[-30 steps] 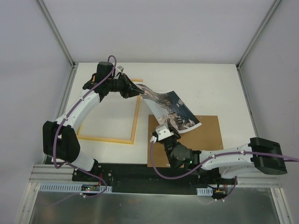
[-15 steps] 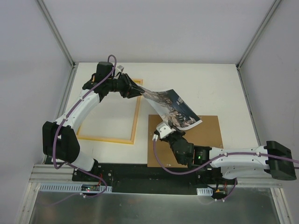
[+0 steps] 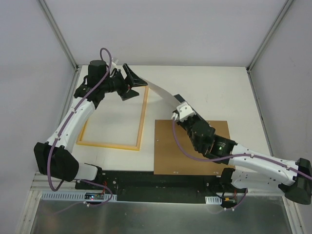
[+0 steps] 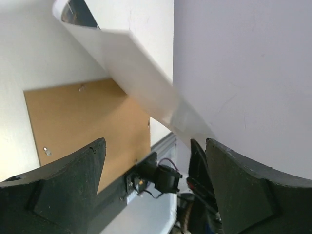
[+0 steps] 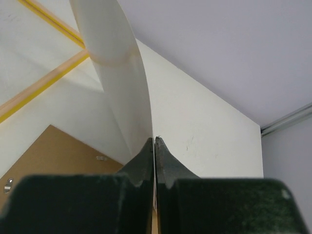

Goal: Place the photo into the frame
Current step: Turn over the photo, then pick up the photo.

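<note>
White tabletop (image 3: pixel 219 92) fills the floor of a booth enclosed by pale grey walls (image 3: pixel 161 29), with aluminium posts (image 3: pixel 58 34) rising at the two far corners and a dark rail (image 3: pixel 146 180) carrying both arm bases along the near edge. On the left half of the surface lies the frame (image 3: pixel 141 117), flat, its wood-coloured bars enclosing bare table. To its right, apart from it, a brown hardboard panel (image 3: pixel 165 156) lies flat by the near edge. The photo (image 3: pixel 161 92) is not in the frame: it is raised off the table as a curved band, white reverse uppermost, arching from above the frame's far right corner across to above the panel's far edge. The right gripper (image 3: pixel 181 108) pinches the photo's right end, and the right wrist view shows the right gripper (image 5: pixel 154 141) with fingers pressed together on the sheet's edge, the photo (image 5: pixel 117 73) curling away over the frame (image 5: pixel 48 78) and the panel (image 5: pixel 48 156). The left gripper (image 3: pixel 130 80) stands at the photo's other end with jaws spread wide. In the left wrist view the left gripper (image 4: pixel 155 146) gapes, and the photo (image 4: pixel 136 78) runs close past one finger; contact cannot be told. Beyond it lies the panel (image 4: pixel 87 117).
</note>
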